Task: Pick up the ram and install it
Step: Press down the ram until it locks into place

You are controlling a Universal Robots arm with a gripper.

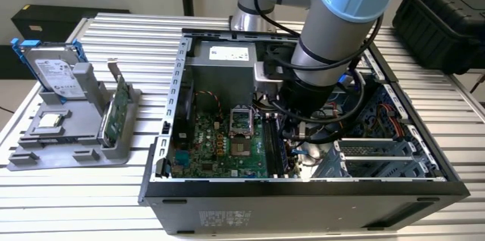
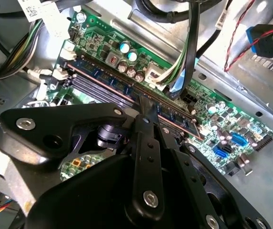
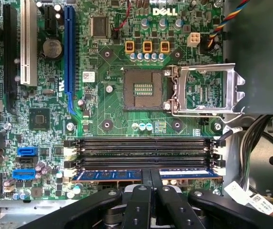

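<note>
Tool (image 3: 150, 177) clamped on ram (image 3: 103, 174) in motherboard (image 3: 107, 109) slot.

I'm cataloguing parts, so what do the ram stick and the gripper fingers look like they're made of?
The ram: blue circuit board, probably fibreglass laminate, with dark chips. The gripper: its fingers look like matte black metal or hard plastic, with bolt heads.

The exterior view looks down from above onto the open computer case (image 1: 303, 190) and part of the table. Both wrist views sit close inside it, sharing the motherboard's memory slots (image 3: 141, 152) (image 2: 103, 88); the first faces straight on, the second obliquely.
</note>
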